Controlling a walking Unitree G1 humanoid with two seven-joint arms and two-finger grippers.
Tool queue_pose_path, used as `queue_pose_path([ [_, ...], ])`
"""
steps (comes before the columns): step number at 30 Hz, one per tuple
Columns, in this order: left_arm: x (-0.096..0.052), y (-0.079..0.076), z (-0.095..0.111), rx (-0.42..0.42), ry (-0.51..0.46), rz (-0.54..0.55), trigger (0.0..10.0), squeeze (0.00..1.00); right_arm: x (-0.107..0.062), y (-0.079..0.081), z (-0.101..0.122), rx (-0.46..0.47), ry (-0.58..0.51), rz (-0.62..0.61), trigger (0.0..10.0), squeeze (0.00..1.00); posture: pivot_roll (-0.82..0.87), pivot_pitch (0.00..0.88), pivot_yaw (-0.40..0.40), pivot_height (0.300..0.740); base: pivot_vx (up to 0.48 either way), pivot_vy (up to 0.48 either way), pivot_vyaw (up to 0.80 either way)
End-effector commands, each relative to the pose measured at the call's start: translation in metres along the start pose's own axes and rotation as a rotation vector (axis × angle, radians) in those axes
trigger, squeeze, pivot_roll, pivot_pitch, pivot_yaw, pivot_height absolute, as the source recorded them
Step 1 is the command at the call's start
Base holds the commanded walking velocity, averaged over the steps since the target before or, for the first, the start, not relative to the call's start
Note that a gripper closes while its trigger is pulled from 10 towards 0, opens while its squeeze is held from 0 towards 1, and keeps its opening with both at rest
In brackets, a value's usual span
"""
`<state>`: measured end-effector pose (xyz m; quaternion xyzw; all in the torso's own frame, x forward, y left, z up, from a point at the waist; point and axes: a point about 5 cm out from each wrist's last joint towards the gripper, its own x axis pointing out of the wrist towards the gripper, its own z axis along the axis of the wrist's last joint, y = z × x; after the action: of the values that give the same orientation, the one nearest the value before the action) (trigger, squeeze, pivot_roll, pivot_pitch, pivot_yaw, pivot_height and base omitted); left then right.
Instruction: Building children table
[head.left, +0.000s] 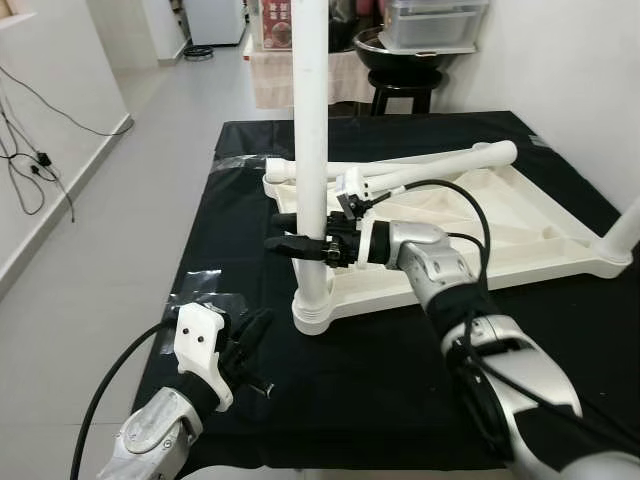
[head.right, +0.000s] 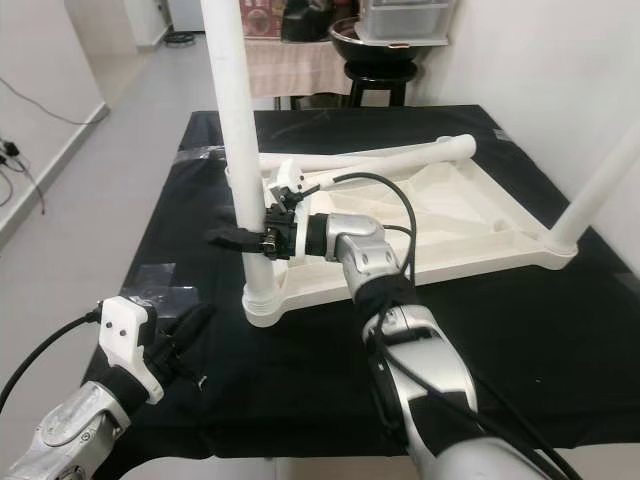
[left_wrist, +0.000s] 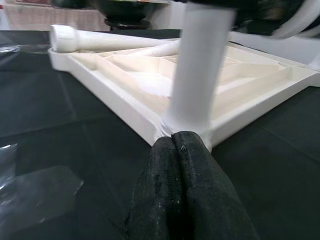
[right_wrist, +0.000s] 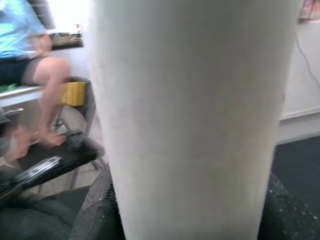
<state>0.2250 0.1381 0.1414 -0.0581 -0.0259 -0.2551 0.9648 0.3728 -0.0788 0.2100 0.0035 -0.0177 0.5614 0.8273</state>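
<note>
The right gripper (head.left: 300, 245) reaches level, jaws clamped around the upright table leg (head.left: 311, 150); left gripper (head.left: 250, 345) hangs closed, empty.

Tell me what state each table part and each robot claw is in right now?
Tabletop: upside down on the black cloth.
Near corner leg: upright in its socket.
Far right leg: standing in its corner.
Loose legs: lying across the tabletop.
Right gripper: shut on the near corner leg.
Left gripper: shut, holding nothing.

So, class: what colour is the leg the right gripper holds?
White; the leg in the right gripper shows best in the left eye view.
</note>
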Motion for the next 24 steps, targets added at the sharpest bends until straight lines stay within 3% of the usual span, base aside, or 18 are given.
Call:
queue_pose_path([
  [1,-0.005,0.001,0.001,-0.001,0.006,-0.004,10.0,0.00,-0.020,-0.003,-0.033,0.063,0.047,-0.820,0.0,0.00,-0.03,0.087,0.003,0.740,0.000,0.000,0.00],
  [3,-0.005,0.001,0.001,-0.001,0.006,-0.004,10.0,0.00,-0.020,-0.003,-0.033,0.063,0.047,-0.820,0.0,0.00,-0.03,0.087,0.003,0.740,0.000,0.000,0.00],
  [4,-0.005,0.002,0.002,-0.002,0.006,-0.004,10.0,0.00,-0.020,0.023,-0.046,0.081,0.075,-0.826,0.0,0.00,-0.03,0.102,0.020,0.740,0.000,0.000,0.00],
  [6,-0.005,0.002,0.002,-0.002,0.006,-0.004,10.0,0.00,-0.020,0.023,-0.046,0.081,0.075,-0.826,0.0,0.00,-0.03,0.102,0.020,0.740,0.000,0.000,0.00],
  [7,-0.005,0.003,0.002,0.001,0.009,-0.004,10.0,0.00,-0.012,0.043,-0.056,0.054,0.113,-0.740,0.0,0.00,-0.05,0.081,0.036,0.740,0.000,0.000,0.00],
  [8,-0.005,0.003,0.002,0.001,0.009,-0.004,10.0,0.00,-0.012,0.043,-0.056,0.054,0.113,-0.740,0.0,0.00,-0.05,0.081,0.036,0.740,0.000,0.000,0.00],
  [9,-0.004,0.004,0.000,-0.002,0.018,-0.013,10.0,0.00,0.002,0.048,-0.057,0.004,0.102,-0.598,0.0,0.00,-0.03,0.065,0.017,0.740,0.000,0.000,0.00],
  [12,-0.004,0.003,-0.001,-0.002,0.020,-0.017,10.0,0.00,0.005,0.045,-0.057,-0.002,0.099,-0.607,0.0,0.00,-0.03,0.064,0.019,0.740,0.000,0.000,0.00],
  [13,-0.003,0.003,-0.001,0.000,0.020,-0.014,10.0,0.00,0.008,0.044,-0.058,0.020,0.106,-0.598,10.0,0.00,-0.03,0.061,0.018,0.740,0.000,0.000,0.00],
  [15,-0.003,0.004,-0.001,0.003,0.017,-0.004,10.0,0.00,0.012,0.046,-0.057,0.054,0.086,-0.561,10.0,0.00,-0.03,0.058,0.018,0.740,0.000,0.000,0.00],
  [16,-0.003,0.004,-0.001,0.004,0.015,0.004,10.0,0.00,0.015,0.050,-0.053,0.082,0.068,-0.546,10.0,1.00,-0.03,0.053,0.018,0.740,0.000,0.000,0.00],
  [18,-0.003,0.004,-0.001,0.004,0.015,0.004,10.0,0.00,0.015,0.050,-0.053,0.082,0.068,-0.546,10.0,1.00,-0.03,0.053,0.018,0.740,0.000,0.000,0.00],
  [20,-0.002,0.003,-0.002,0.001,0.016,0.001,10.0,0.00,0.026,0.054,-0.034,0.094,0.004,-0.350,10.0,1.00,-0.03,0.042,0.016,0.740,0.000,0.000,0.00],
  [22,-0.002,0.003,-0.002,0.001,0.016,0.001,10.0,0.00,0.026,0.054,-0.034,0.094,0.004,-0.350,10.0,1.00,-0.03,0.042,0.016,0.740,0.000,0.000,0.00],
  [24,-0.001,0.002,-0.003,-0.002,0.017,-0.006,10.0,0.00,0.028,0.052,-0.019,0.042,-0.023,-0.157,10.0,1.00,-0.02,0.037,0.013,0.740,0.000,0.000,0.00],
])
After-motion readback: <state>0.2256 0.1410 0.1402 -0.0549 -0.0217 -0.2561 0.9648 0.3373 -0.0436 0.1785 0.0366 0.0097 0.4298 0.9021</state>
